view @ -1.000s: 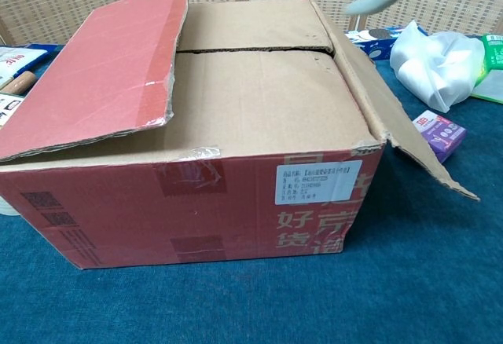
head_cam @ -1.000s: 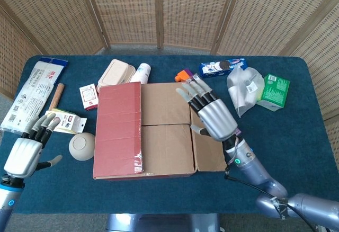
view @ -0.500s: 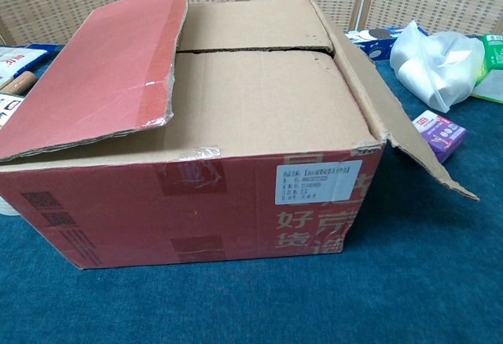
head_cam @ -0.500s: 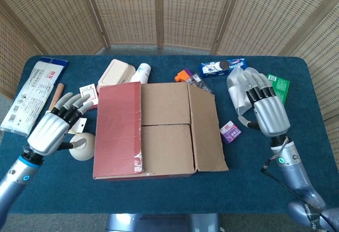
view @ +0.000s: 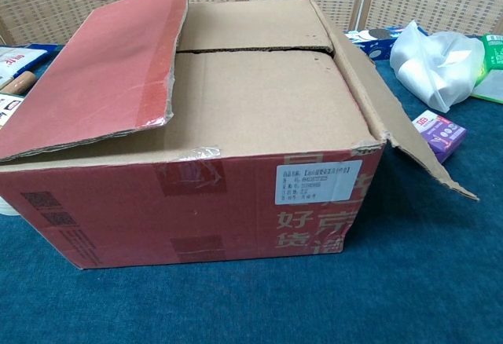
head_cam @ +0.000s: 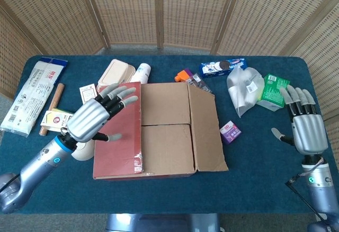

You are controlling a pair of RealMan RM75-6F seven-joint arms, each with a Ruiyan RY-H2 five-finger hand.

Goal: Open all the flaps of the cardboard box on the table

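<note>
Cardboard box (head_cam: 159,131) at the middle of the blue table (head_cam: 254,189), shown from above and from the front. Its left outer flap (head_cam: 117,131), red side up, lies slightly raised over the left part of the top, and its right outer flap (head_cam: 206,128) slopes outward and down past the right wall; the two inner flaps (head_cam: 165,126) lie flat and meet at a seam across the middle. Left hand (head_cam: 95,118) is above the left edge of the red flap, fingers spread and grasping nothing; contact with the flap cannot be judged. Right hand (head_cam: 303,126) is well apart at the right table edge, fingers apart and empty. White plastic bag (head_cam: 243,89) and small purple packet (head_cam: 230,131) lie right of the box.
</note>
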